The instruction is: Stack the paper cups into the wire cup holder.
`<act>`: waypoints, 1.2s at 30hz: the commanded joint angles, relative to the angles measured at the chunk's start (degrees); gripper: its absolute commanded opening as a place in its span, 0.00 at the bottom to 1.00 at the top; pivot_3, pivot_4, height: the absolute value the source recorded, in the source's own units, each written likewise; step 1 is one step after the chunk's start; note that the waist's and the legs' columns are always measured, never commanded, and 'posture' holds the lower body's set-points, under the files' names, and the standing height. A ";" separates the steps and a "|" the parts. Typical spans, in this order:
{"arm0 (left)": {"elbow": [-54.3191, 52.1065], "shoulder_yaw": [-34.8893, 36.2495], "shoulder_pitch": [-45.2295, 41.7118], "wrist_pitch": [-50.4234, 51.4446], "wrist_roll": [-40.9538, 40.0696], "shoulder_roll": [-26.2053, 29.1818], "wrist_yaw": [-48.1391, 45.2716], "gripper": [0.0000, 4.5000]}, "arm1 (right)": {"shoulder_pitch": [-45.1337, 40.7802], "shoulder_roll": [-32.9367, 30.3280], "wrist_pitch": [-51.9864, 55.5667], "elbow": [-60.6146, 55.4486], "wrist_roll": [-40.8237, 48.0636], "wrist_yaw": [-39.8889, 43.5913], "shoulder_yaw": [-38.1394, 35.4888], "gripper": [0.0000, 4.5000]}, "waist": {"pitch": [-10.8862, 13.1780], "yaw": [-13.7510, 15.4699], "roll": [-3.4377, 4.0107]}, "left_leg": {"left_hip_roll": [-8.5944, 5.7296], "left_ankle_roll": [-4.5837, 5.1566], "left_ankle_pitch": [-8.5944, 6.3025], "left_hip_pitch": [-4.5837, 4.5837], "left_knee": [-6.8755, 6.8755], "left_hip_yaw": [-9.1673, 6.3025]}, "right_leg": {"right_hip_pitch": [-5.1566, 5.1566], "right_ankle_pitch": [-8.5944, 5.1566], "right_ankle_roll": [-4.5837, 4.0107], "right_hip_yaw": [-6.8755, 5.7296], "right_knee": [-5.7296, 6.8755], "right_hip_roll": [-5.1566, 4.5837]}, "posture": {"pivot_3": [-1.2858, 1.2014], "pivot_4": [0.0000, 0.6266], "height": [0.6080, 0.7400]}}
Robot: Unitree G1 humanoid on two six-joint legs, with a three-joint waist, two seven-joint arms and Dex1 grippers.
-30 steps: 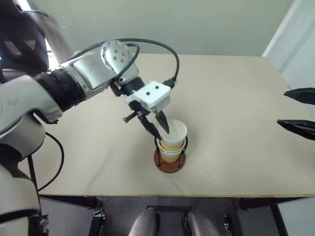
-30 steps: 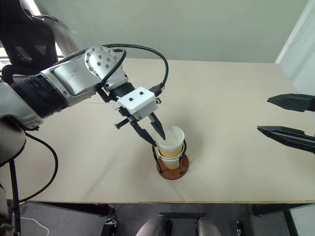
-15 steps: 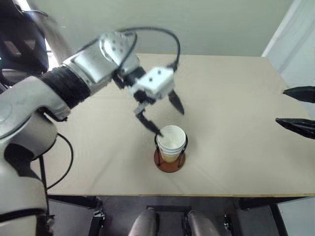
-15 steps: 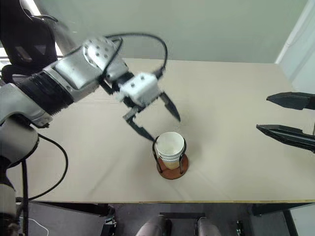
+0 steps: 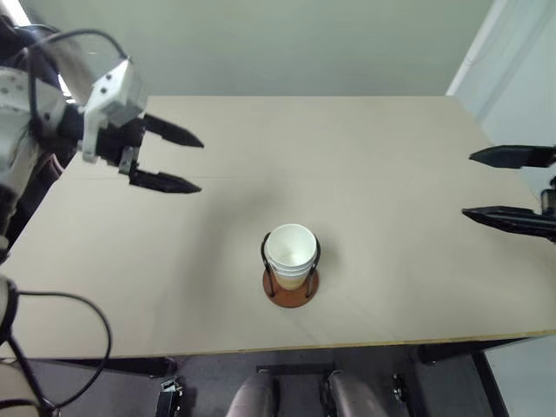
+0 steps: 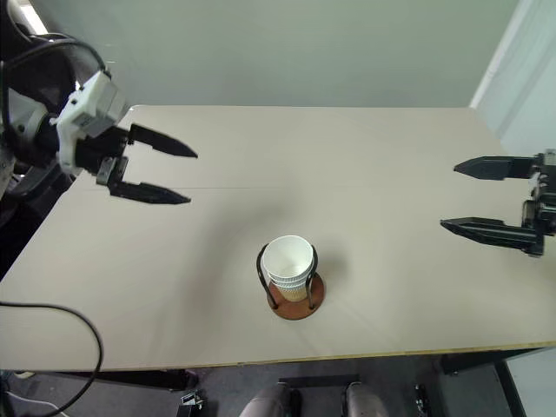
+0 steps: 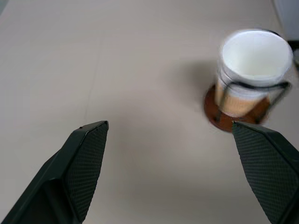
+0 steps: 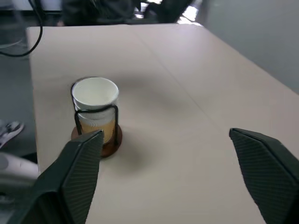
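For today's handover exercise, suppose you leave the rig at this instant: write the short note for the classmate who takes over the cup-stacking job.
Left gripper: fingers open, holding nothing, at the table's left side, away from the stack.
Right gripper: fingers open, holding nothing, at the table's right edge.
Paper cups: nested upright inside the wire cup holder, near the front middle of the table.
Done: the cups in view sit stacked in the holder.
Left: no loose cup is visible on the table; just check that the stack sits straight.
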 commanded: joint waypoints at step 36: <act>-45.96 65.53 55.38 30.92 -3.31 -19.60 38.34 1.00 | -29.65 20.32 -12.64 25.78 -19.06 10.12 22.99 0.99 | 0.03 -1.55 -0.41 | 0.03 -0.11 0.43 0.29 -0.42 0.11 | -0.55 0.41 -1.68 0.07 0.91 0.03 | 0.52 0.24 1.00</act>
